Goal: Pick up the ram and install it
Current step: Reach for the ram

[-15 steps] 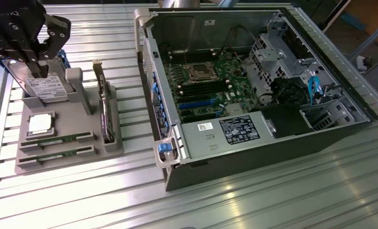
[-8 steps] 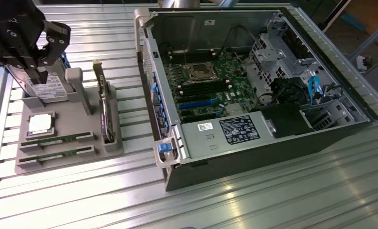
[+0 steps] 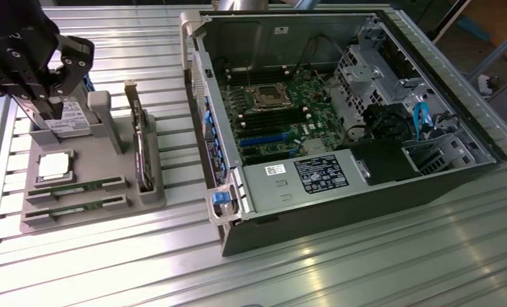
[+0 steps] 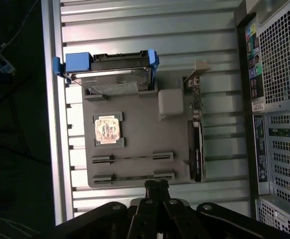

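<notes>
Two ram sticks lie on edge in slots of a grey holder (image 3: 108, 204) on the exterior view's left. One ram stick (image 3: 74, 187) (image 4: 132, 158) sits beside its twin (image 3: 70, 210) (image 4: 133, 177), which lies nearer the holder's front edge. My black gripper (image 3: 41, 105) (image 4: 156, 188) hangs above the holder, shut with nothing between its fingers. It touches neither stick. In the wrist view its tips show just past the holder's edge, closest to the twin.
The holder also carries a hard drive with blue rails (image 4: 110, 74), a square silver processor (image 3: 54, 165) (image 4: 108, 129) and a dark expansion card (image 3: 140, 147) (image 4: 197, 149) standing on edge. An open computer case (image 3: 458, 185) with its motherboard (image 3: 279, 121) lies on the exterior view's right.
</notes>
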Action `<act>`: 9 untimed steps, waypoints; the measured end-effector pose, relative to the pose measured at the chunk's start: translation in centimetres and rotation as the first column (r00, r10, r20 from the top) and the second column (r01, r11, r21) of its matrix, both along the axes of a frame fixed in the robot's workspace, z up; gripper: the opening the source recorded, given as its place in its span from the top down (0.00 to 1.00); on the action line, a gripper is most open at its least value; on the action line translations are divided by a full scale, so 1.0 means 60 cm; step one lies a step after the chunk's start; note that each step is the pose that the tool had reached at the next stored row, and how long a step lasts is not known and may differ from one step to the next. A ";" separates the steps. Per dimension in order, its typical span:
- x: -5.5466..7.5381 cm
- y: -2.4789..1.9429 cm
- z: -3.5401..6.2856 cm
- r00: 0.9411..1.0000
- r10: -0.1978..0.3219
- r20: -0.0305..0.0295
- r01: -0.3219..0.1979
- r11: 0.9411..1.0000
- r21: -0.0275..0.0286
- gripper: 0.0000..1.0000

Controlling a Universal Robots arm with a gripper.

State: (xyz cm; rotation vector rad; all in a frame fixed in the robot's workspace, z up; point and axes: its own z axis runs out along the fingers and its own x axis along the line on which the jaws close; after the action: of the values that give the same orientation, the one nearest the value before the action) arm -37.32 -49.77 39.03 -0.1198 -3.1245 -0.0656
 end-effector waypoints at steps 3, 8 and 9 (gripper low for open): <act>0.000 -0.0063 0.000 1.000 0.000 0.000 0.000 1.000 0.000 0.89; 0.000 -0.0102 0.000 1.000 0.000 0.000 0.000 1.000 0.000 0.89; 0.000 -0.0103 0.000 1.000 0.000 0.000 0.000 1.000 0.000 0.89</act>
State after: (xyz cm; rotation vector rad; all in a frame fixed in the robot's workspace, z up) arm -37.33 -50.39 39.03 -0.1198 -3.1244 -0.0654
